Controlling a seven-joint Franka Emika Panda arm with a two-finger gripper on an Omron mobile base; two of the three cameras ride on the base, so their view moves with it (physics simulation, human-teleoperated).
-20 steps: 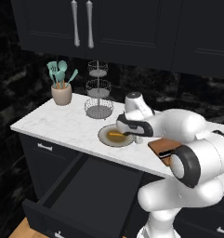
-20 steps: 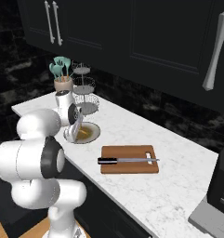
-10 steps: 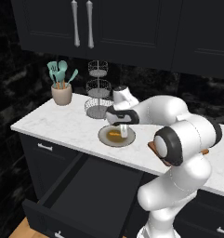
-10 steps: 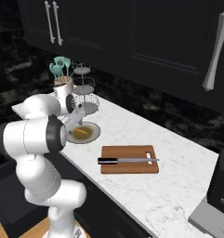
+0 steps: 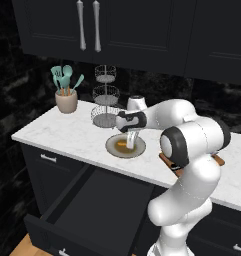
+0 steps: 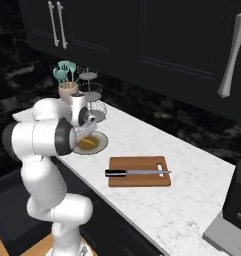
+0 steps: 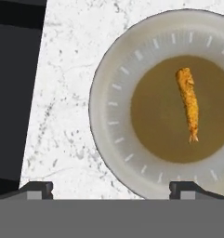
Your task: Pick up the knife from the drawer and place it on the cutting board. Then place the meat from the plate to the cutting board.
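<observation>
Hovering gripper (image 7: pixel 111 188): its jaws are standing wide apart and gripping nothing, the right dark fingertip (image 7: pixel 35 188) sitting over the near rim of the plate (image 7: pixel 114 83) and the left one over the bare counter beside it.
Plate: round, shallow and grey-beige, it is lying on the white marbled counter (image 5: pixel 67 135), showing a brownish centre and pale ticks around the rim.
Meat (image 7: pixel 188 103): a slim, crumbly orange-brown strip is lying in the plate's brown centre, off to one side of the gap between the fingers and touching neither of them.
Cutting board (image 6: pixel 139 171): a flat reddish-brown wooden rectangle is lying on the counter, well apart from the plate.
Knife (image 6: pixel 137 173): with a black handle and a silver-grey blade, it is resting lengthwise on the board.
Drawer (image 5: pixel 87 212): wide, black and dark inside, it is standing pulled out below the counter edge.
Surroundings: a wire tiered stand (image 5: pixel 105 97) is rising just behind the plate, and a beige crock of teal utensils (image 5: pixel 66 92) is standing further along the counter.
Obstruction: in the left base view the white arm (image 5: pixel 189 142) is covering most of the board; in the right base view it is hiding part of the plate.
View differences: the right base view is showing the whole board and knife; the hand view is giving the meat's rough texture.
</observation>
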